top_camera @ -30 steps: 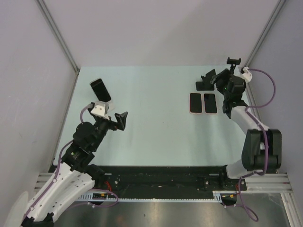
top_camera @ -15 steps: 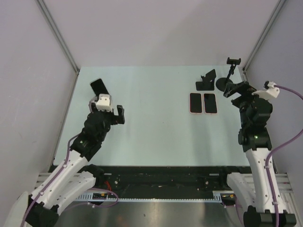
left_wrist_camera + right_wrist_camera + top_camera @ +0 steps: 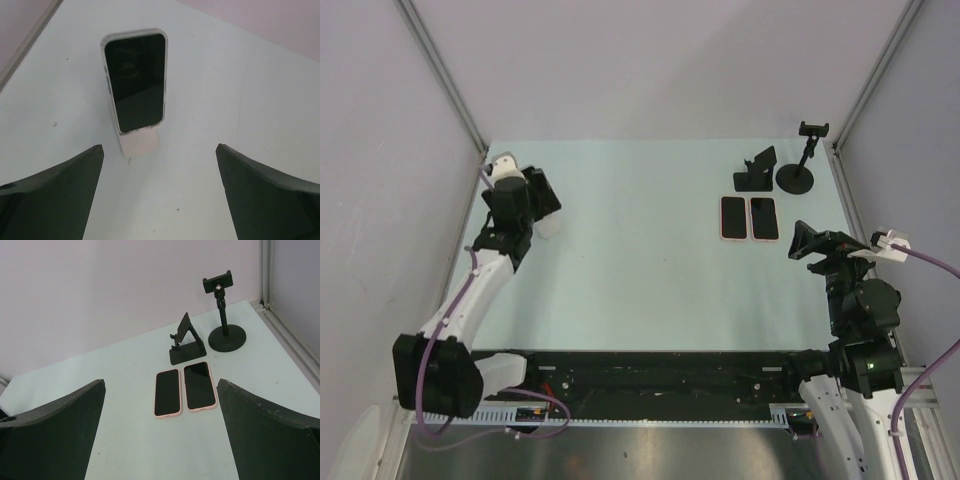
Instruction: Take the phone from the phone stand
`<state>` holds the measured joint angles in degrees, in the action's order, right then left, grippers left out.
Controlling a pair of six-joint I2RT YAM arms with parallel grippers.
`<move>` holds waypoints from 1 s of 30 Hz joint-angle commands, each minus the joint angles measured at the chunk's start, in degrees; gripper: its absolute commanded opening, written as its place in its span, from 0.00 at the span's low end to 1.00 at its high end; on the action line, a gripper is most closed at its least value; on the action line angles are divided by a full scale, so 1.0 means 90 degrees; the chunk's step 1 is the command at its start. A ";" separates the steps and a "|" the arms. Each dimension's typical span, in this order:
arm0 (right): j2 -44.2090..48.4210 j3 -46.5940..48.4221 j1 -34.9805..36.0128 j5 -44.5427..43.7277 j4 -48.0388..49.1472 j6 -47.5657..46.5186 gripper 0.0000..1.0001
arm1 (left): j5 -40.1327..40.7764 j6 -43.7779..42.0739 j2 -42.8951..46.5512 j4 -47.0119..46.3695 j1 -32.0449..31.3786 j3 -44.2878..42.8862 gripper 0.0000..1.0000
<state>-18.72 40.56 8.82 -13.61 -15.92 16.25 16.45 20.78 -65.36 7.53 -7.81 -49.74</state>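
- The phone [image 3: 135, 82] is leaning back, dark screen toward the left wrist camera. Its lower edge is seated in the white phone stand [image 3: 140, 143].
- The stand sits at the far left of the table [image 3: 240, 100], and the phone is not yet lifted out of it.
- The left gripper [image 3: 160, 150] is just short of the stand. Its jaws are spread wide, one to each side of the stand, and they touch neither the stand nor the phone.
- By my reading the task is at the approach stage. Closing in, pinching the phone by its long edges and drawing it up clear of the stand's lip are all left to do.
- The right gripper [image 3: 808, 245] is also spread and holds nothing. It hangs well apart from the stand, across the table.
- Also well apart from the stand on that side are two pink-cased phones [image 3: 167, 392] lying flat side by side, a black folding stand [image 3: 184, 344] and a black clamp mount on a round base [image 3: 224, 315].
- No brand, label or writing can be read. The phone's screen shows only a faint reflection.
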 commanded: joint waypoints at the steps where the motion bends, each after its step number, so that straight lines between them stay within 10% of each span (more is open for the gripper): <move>1: 0.0127 -0.0063 0.0123 -0.0305 0.0070 -0.0253 1.00 | 0.0818 0.0173 -0.0773 -0.0163 0.0155 -0.0928 1.00; 30: -0.0225 -0.0063 0.0133 -0.0109 0.0060 -0.0370 1.00 | 0.2274 -0.0160 -0.3987 -0.0192 0.0312 -0.2892 1.00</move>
<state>-20.43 40.12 9.69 -14.61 -16.08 14.22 34.59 19.46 -99.63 6.79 -5.65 -73.58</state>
